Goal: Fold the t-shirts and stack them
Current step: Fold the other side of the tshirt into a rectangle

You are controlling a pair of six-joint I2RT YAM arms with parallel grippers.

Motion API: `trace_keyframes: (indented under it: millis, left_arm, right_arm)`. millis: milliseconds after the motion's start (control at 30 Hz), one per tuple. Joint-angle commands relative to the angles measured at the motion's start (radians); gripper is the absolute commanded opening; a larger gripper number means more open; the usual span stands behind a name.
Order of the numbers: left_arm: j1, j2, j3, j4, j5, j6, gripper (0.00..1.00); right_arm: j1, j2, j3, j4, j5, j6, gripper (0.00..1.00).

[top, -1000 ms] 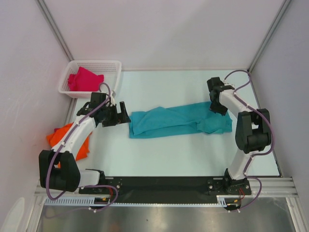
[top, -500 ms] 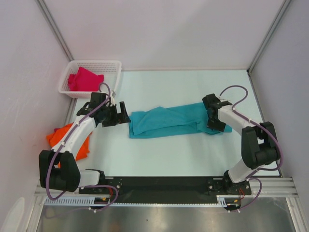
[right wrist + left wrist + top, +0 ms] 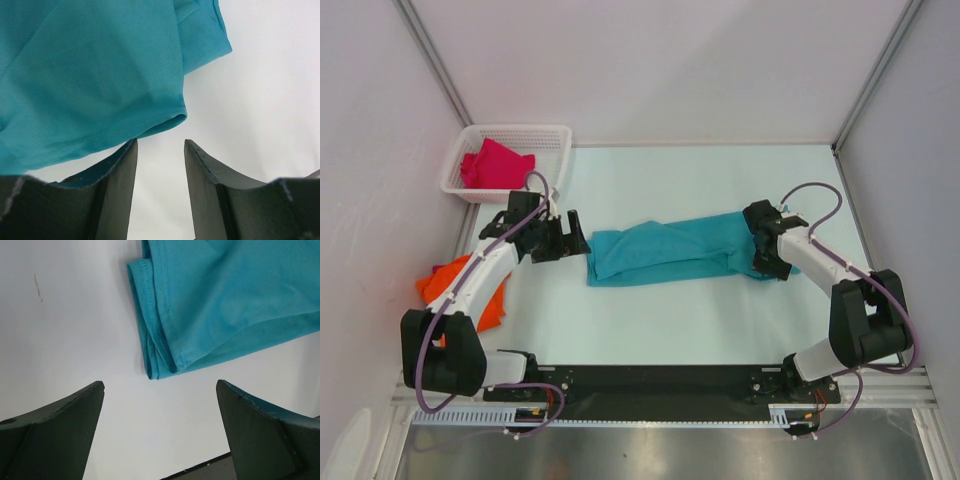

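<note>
1. My left end effector [image 3: 160, 384], fingers spread wide, hovers just short of the teal t-shirt [image 3: 225, 300], at its doubled hem. Closing here could catch only one layer.
2. My right end effector [image 3: 160, 142], narrowly parted and empty, sits just short of the sleeve. It may scrape the bench [image 3: 260, 100] and miss the cloth.

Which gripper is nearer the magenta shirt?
Left. The left gripper is near the basket holding the magenta shirt; the right gripper is across the table, at the teal shirt.
</note>
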Motion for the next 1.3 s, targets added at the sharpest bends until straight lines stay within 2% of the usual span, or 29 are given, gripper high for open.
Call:
trace_keyframes:
  millis: [0, 100, 233, 300, 633, 967, 1100, 1233, 1267]
  left_arm:
    - [0.008, 0.063, 0.06, 0.009, -0.049, -0.053, 0.99]
    - [0.008, 0.152, 0.109, 0.028, 0.036, -0.114, 0.99]
    - [0.008, 0.269, 0.134, 0.156, 0.213, -0.217, 0.99]
    - [-0.001, 0.333, 0.128, 0.218, 0.231, -0.275, 0.98]
    - [-0.079, 0.465, 0.085, 0.341, 0.218, -0.35, 0.96]
    - [-0.082, 0.441, 0.086, 0.329, 0.188, -0.335, 0.94]
    - [-0.082, 0.427, 0.076, 0.326, 0.184, -0.33, 0.82]
    - [-0.082, 0.418, 0.074, 0.326, 0.187, -0.327, 0.56]
    - [-0.082, 0.419, 0.076, 0.328, 0.184, -0.329, 0.53]
  right_arm:
    - [0.019, -0.038, 0.106, -0.034, 0.022, 0.021, 0.47]
    - [0.035, -0.064, 0.162, -0.074, 0.033, 0.016, 0.48]
    - [0.036, -0.12, 0.198, -0.1, 0.031, 0.01, 0.48]
    - [0.038, -0.153, 0.195, -0.106, 0.024, 0.006, 0.48]
    - [0.038, -0.213, 0.159, -0.133, 0.031, -0.013, 0.49]
    - [0.038, -0.21, 0.136, -0.129, 0.034, -0.01, 0.49]
    - [0.038, -0.21, 0.136, -0.128, 0.039, -0.01, 0.49]
    - [0.036, -0.212, 0.135, -0.128, 0.038, -0.01, 0.48]
    - [0.038, -0.213, 0.136, -0.131, 0.037, -0.01, 0.49]
